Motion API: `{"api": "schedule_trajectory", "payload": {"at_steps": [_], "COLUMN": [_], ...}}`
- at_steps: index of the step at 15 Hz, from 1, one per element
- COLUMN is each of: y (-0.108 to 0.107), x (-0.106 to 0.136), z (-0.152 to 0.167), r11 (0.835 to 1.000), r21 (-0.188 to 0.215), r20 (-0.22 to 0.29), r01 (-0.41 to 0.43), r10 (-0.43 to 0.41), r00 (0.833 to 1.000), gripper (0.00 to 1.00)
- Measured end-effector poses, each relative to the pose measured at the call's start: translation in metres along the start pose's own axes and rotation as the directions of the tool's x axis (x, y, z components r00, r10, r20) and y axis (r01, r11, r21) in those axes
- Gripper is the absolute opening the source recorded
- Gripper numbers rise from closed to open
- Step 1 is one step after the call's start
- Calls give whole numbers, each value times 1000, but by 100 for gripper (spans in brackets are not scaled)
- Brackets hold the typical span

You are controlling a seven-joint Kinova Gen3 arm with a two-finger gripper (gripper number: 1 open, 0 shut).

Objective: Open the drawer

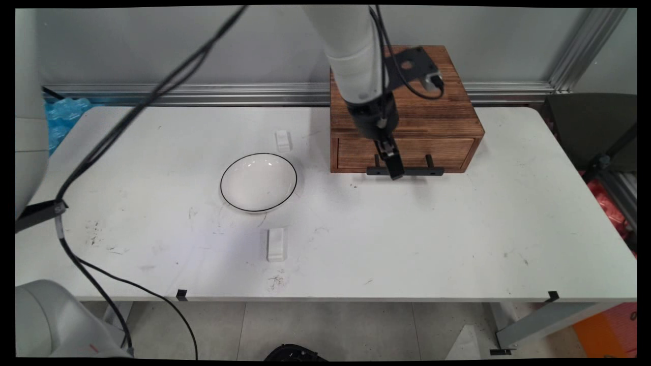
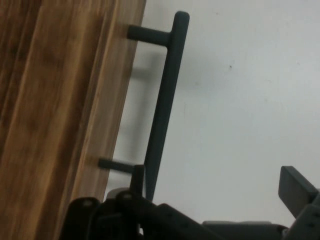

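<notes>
Wooden box (image 1: 407,109) sits at the table's (image 1: 457,244) far side against the wall, its single drawer (image 1: 407,152) facing the near edge. Across the drawer front runs a black bar handle (image 1: 405,172), long axis left to right along the table, held off the wood on two short posts. From above, the white arm slants down from the top of the room, and the gripper (image 1: 395,173) hangs nearly upright with its tips at the handle's left part. The hand view adds what the main view hides: the handle (image 2: 165,100) passes just inside one finger (image 2: 137,180), while the other finger (image 2: 297,190) stands well off over bare table, so the jaws are apart. Left of the box lie a white bowl (image 1: 258,182) and two small white blocks (image 1: 276,244), one beyond the bowl (image 1: 283,140).
</notes>
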Motion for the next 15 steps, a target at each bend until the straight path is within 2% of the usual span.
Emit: {"api": "schedule_trajectory", "payload": {"at_steps": [9,15], "y": [2,4], "x": [29,36], "z": [85,114], "r11": [999,996], "r21": [-14,-17], "r20": [36,53], "r01": [-52,-89], "r10": [53,89], "r00": [998,995], "gripper": [100,100]}}
